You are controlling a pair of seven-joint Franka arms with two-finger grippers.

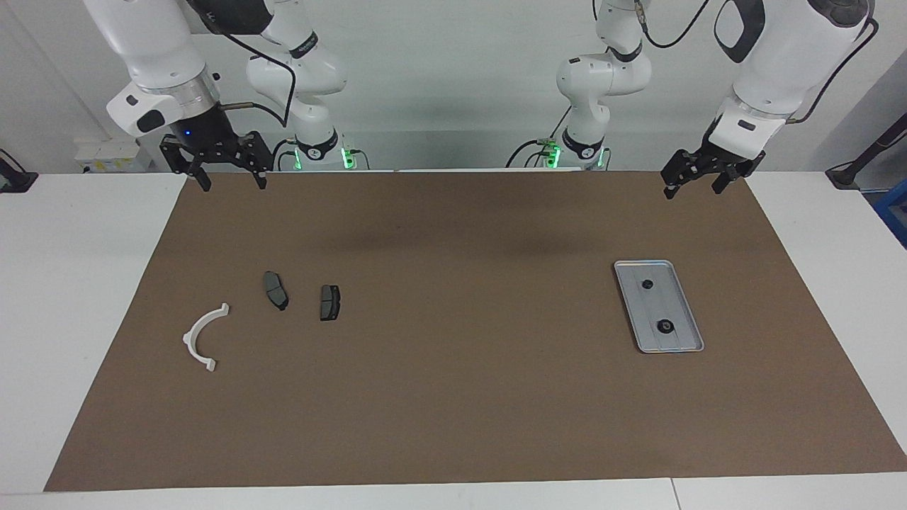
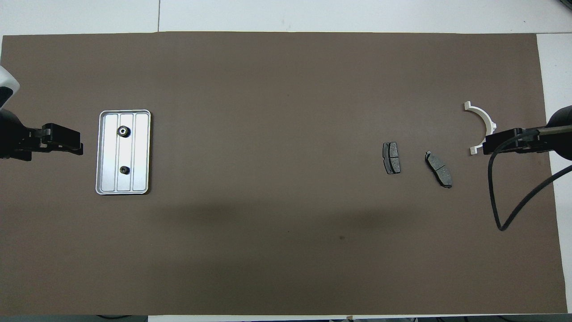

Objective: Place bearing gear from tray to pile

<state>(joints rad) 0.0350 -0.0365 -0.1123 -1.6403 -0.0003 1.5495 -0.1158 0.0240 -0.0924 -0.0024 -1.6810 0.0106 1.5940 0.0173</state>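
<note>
Both arms wait raised over the two short ends of the brown mat that covers the worktop, and no part is yet grasped. The right gripper hangs with its fingers apart over the middle of the mat's short edge at the right arm's end; the left gripper hangs over the middle of the short edge at the left arm's end, also with its fingers apart. The tray lies at the left arm's end, toward 3 o'clock in the facing view, and carries two small dark round parts: a bearing gear with a pale centre, and a smaller one nearer to the robots. The pile sits well apart at the right arm's end, toward 9 o'clock: a white bracket and two brake pads. Judged from this layout, the step in hand is the first reach, and the left arm is the closer one. A sound approach would descend vertically over the chosen gear, centre the fingers across its rim, keep clear of the tray's raised edge and ribs, and close gently, since so small and low a part may slip or skate on smooth metal.
</note>
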